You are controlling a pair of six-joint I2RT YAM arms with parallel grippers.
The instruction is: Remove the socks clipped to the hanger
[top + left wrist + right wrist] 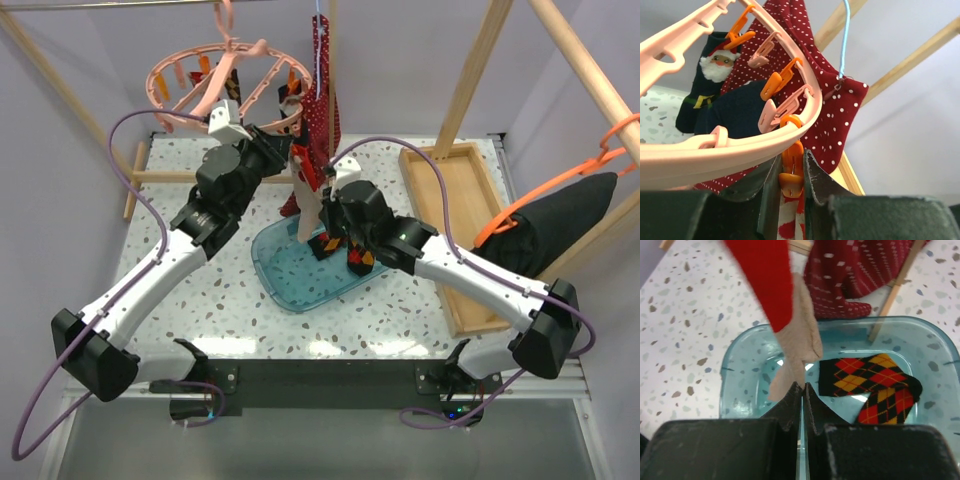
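Note:
The salmon-pink ring hanger (215,85) hangs at the back left. My left gripper (285,150) is at its near rim. In the left wrist view the jaws (791,156) are shut on an orange clip (791,172) under the ring (715,155). That clip holds a pale sock (787,222) with red motif. The sock (308,205) hangs down over the teal tray (285,290). My right gripper (802,386) is shut on its beige toe end (797,347). Two argyle socks (865,377) lie in the tray (740,370). A dark Santa sock (715,95) stays clipped to the ring.
The red white-dotted garment (322,90) hangs right behind the ring. A wooden tray (465,210) lies on the right. Black cloth on an orange hanger (570,215) hangs at far right. Wooden frame posts (470,80) stand at the back.

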